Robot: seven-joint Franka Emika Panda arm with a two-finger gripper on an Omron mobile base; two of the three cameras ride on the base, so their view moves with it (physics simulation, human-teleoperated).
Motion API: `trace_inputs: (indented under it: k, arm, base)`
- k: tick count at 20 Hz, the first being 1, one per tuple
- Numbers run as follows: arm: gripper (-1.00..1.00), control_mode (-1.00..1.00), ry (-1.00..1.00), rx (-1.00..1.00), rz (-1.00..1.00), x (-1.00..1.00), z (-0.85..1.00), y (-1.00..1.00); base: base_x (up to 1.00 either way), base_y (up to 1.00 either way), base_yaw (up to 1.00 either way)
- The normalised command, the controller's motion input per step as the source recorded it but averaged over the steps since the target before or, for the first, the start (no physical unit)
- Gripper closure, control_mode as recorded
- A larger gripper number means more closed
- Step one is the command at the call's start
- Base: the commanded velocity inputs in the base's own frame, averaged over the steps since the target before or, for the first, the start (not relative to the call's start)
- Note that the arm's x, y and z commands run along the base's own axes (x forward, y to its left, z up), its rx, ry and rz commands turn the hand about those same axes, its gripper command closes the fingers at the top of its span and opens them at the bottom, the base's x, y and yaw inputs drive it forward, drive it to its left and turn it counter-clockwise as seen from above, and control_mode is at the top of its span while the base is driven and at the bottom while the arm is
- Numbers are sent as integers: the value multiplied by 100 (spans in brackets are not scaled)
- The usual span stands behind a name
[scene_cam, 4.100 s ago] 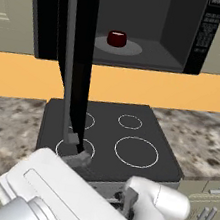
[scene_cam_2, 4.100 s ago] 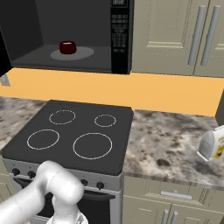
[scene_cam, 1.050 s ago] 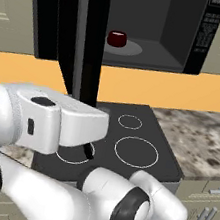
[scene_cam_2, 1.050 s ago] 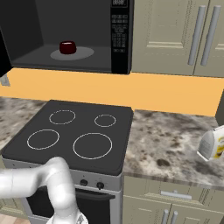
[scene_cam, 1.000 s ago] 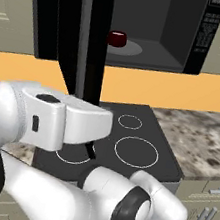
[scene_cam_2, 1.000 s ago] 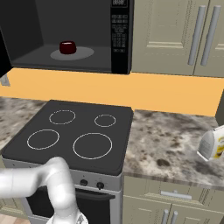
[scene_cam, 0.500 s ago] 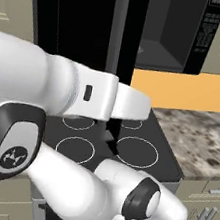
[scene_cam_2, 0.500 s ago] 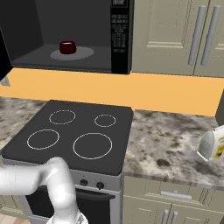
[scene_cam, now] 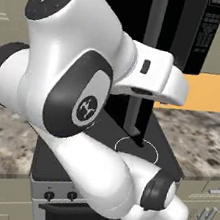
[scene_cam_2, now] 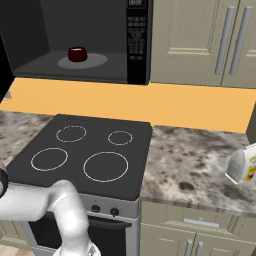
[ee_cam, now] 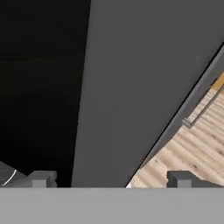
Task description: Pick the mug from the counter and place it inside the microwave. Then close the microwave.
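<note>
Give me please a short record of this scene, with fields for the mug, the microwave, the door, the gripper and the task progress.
mug: maroon mug on the grey turntable plate inside the microwave
door: black door not yet shut
gripper: gripper open, holding nothing, close to the door
stovetop: black stovetop, nothing on the rings
progress: mug placed; closing remains

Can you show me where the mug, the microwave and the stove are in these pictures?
mug [scene_cam_2: 77, 54]: right base view, on its dark red side.
microwave [scene_cam_2: 138, 35]: right base view, on its button panel.
stove [scene_cam_2: 102, 142]: right base view, on the black top between the rings.
</note>
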Motion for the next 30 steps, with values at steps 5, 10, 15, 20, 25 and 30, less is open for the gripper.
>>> trace_inputs:
  k: [5, 10, 15, 20, 25, 30]
  arm:
    - [-100, -100, -9, -1, 12, 55, 7, -71]
    - [-100, -100, -10, -1, 11, 58, 1, -67]
    - [-100, -100, -17, 0, 8, 53, 0, -61]
    - [-100, -100, -26, 0, 3, 59, -15, -62]
    - [-100, -100, -30, 0, 0, 67, -34, -64]
    - [-100, -100, -33, 0, 0, 75, -41, -60]
  base:
    - [0, 0, 0]
    - [0, 0, 0]
    - [0, 0, 0]
    - [0, 0, 0]
    - [0, 0, 0]
    - [0, 0, 0]
